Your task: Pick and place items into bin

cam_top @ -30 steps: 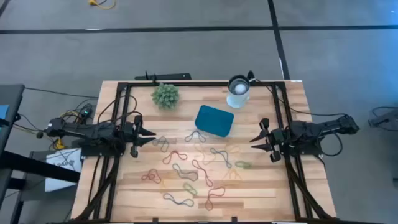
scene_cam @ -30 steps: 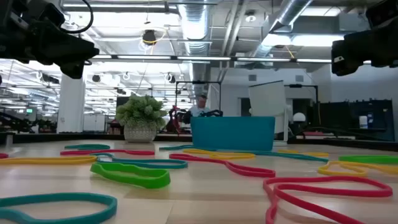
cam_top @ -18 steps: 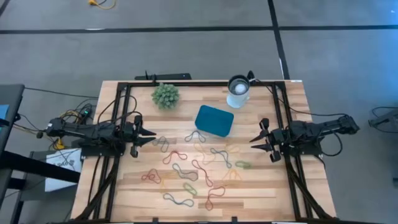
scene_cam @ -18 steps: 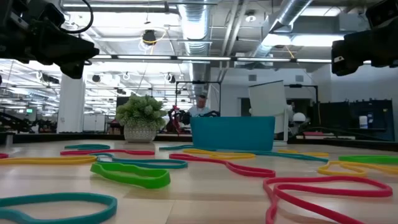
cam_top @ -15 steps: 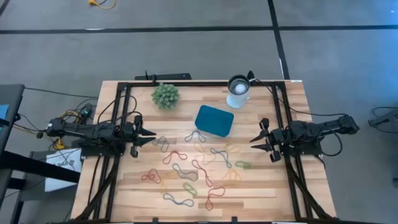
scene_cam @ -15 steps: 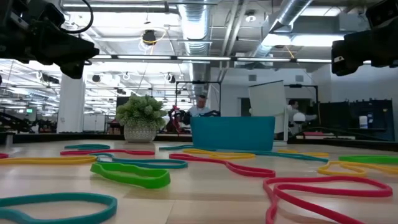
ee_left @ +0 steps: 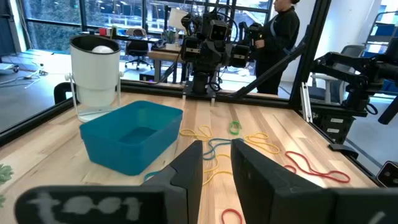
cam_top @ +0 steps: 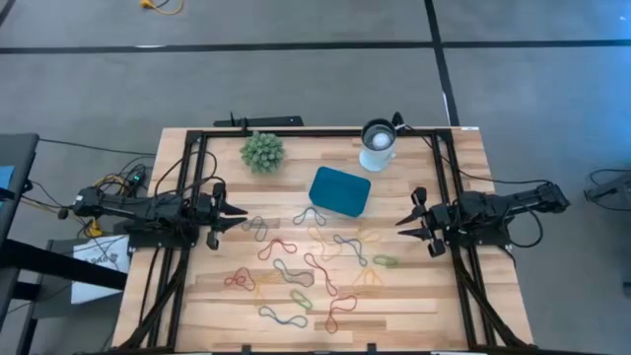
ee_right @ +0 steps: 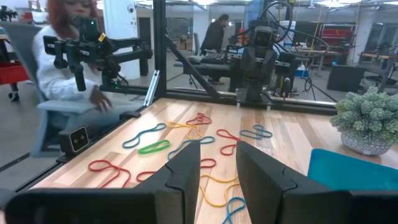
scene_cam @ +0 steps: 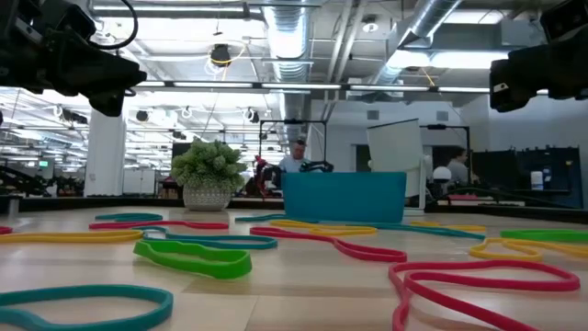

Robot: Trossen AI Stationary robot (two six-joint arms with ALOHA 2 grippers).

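The left hand [cam_top: 240, 211] is held above the counter [cam_top: 414, 306] at its left edge, its fingers [ee_left: 189, 163] set a narrow gap apart with nothing between them. The right hand [cam_top: 404, 222] is held at the opposite edge, fingers [ee_right: 186, 165] likewise narrowly parted and empty. Between the two hands the rubber bands [cam_top: 296, 266] are scattered flat on the counter. The teal bin [cam_top: 339, 190] is found ahead of the left hand and toward the far side, just beyond the bands, with a white cup [cam_top: 378, 144] and a small plant [cam_top: 262, 151] behind it.
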